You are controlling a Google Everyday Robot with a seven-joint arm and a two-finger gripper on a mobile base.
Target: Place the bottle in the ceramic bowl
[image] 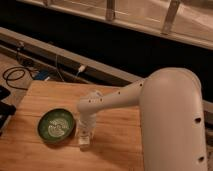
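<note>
The dark-green ceramic bowl [56, 126] with a pale swirl in its centre sits on the wooden table [120, 145] at the left. Nothing lies in it. My gripper [85, 136] points down just to the right of the bowl's rim, at the end of the white arm [125, 97]. A small whitish thing, the bottle [84, 143], shows at the gripper's tip, low over the table and outside the bowl. The gripper hides most of it.
The arm's big white body [172, 120] fills the right side. Cables [20, 75] lie on the floor beyond the table's far-left edge. A dark object [5, 110] stands off the table's left edge. A dark ledge and railing run behind.
</note>
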